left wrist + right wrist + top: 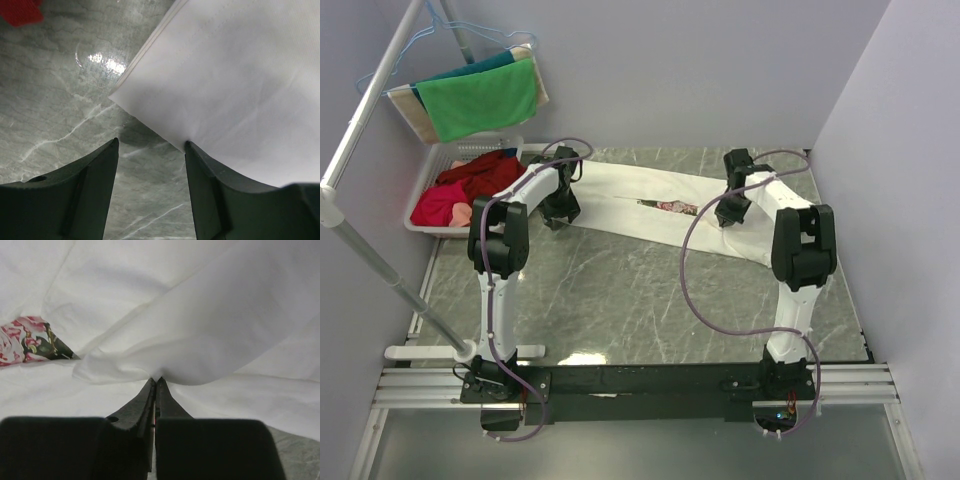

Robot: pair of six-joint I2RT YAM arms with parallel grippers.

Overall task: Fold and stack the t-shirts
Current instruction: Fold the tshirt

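Marble tabletop (620, 290) carries the t-shirt (620, 195); left tool (151, 142) spread, right tool (156, 380) pinching its fold.

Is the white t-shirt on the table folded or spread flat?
Partly folded: the t-shirt lies as a long narrow band, its flower print showing only through a slit.

A grey-green marbled table (620, 300) carries a white cotton t-shirt with a rose print (620, 200), partly folded in a long band across its far side, and a white slatted plastic basket (455, 152) at far left.
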